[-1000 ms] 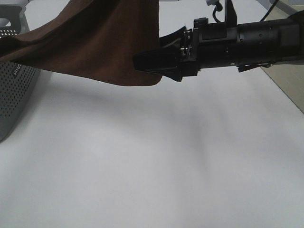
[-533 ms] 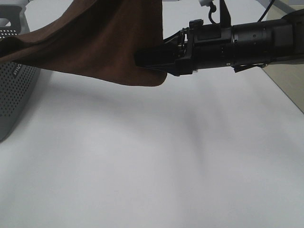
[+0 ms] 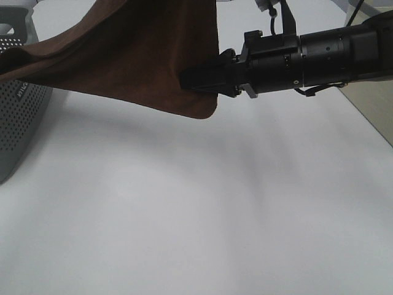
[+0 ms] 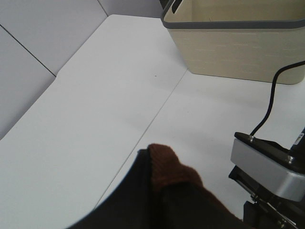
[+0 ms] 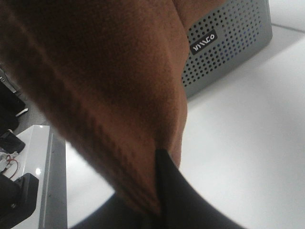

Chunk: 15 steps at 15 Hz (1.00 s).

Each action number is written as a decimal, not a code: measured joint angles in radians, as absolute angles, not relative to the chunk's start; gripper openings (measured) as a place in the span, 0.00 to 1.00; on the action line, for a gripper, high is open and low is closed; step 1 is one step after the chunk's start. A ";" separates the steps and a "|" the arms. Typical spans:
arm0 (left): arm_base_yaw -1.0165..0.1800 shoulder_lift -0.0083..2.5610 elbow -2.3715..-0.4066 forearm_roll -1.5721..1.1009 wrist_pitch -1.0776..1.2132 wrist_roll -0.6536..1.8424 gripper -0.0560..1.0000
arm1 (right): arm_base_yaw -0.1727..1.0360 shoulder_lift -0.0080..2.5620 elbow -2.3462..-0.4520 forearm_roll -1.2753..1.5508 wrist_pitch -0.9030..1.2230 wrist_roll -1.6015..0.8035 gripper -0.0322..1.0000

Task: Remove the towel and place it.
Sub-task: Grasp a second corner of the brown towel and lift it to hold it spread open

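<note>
Change: the right gripper (image 3: 187, 80) is now closed on the towel (image 3: 135, 55); a second ago its jaws were spread about the cloth's edge. The towel's lower corner has been drawn slightly toward 3 o'clock.
Towel: dark brown and held up off the table (image 3: 196, 209). It is spread from 10 to 12 o'clock in the high view. Its lower edge sags from above the grey box (image 3: 15, 123) down to a rounded corner just under the right gripper.
Right grip: the towel's side edge is clamped between fingers that lie level and point toward 9 o'clock. In the right wrist view the cloth is seen folded against one dark finger and fills most of the picture.
Left grip: the left gripper (image 4: 159, 183) is closed, and a bunched fold of the towel is pinched at its dark fingertips. It cannot be made out in the high view.
Arm: the right arm (image 3: 331, 58) is seen as a black tube entering from 3 o'clock, level above the table.
Box: perforated grey plastic at 9 o'clock in the high view. The towel's left end passes over it; whether the two touch cannot be told.
Farther off: a beige basket (image 4: 238, 43) with a grey rim stands on the table, well apart from the towel. A black cable (image 4: 270, 98) is seen near it.
</note>
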<state>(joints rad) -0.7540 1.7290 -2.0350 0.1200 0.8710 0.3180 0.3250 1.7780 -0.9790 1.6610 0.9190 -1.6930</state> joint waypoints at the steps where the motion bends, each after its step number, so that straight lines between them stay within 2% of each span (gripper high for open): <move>1: -0.754 1.729 -2.035 0.120 0.871 0.318 0.05 | 0.325 1.764 -0.979 1.632 0.903 -1.630 0.04; 3: -0.754 1.729 -2.035 0.120 0.871 0.318 0.05 | 0.325 1.713 -0.997 1.522 0.841 -1.404 0.04; 6: -0.754 1.729 -2.035 0.129 0.871 0.333 0.05 | 0.325 1.685 -1.133 1.153 0.834 -0.889 0.04; 9: -0.754 1.729 -2.035 0.180 0.871 0.386 0.05 | 0.325 1.683 -1.358 0.731 1.011 -0.474 0.04; 12: -0.753 1.729 -2.035 0.206 0.865 0.401 0.05 | 0.325 1.682 -1.579 0.547 1.184 -0.342 0.04; 15: -0.703 1.729 -2.035 0.305 0.781 0.426 0.05 | 0.325 1.678 -1.848 0.317 1.212 -0.301 0.04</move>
